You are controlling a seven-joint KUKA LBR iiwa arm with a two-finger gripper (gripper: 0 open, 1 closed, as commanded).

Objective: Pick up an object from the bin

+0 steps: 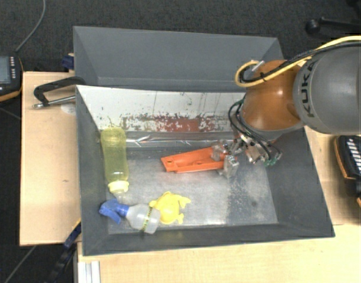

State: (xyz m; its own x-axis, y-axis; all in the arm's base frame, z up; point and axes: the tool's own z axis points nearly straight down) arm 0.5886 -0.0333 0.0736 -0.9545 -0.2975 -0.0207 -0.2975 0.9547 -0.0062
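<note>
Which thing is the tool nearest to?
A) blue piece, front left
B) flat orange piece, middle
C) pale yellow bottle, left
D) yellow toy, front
B: the tool is at the right end of the flat orange piece, well apart from the others.

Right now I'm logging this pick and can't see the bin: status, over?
Gripper low at right end of orange wedge, mid-bin. Grasp not confirmed. Yellow bottle, yellow toy, blue-capped vial sit left, out of the way.

Bright, even light from above; bin (168, 105) back wall glares w/ streaks, faint shadow under my gripper (230, 167).
</note>
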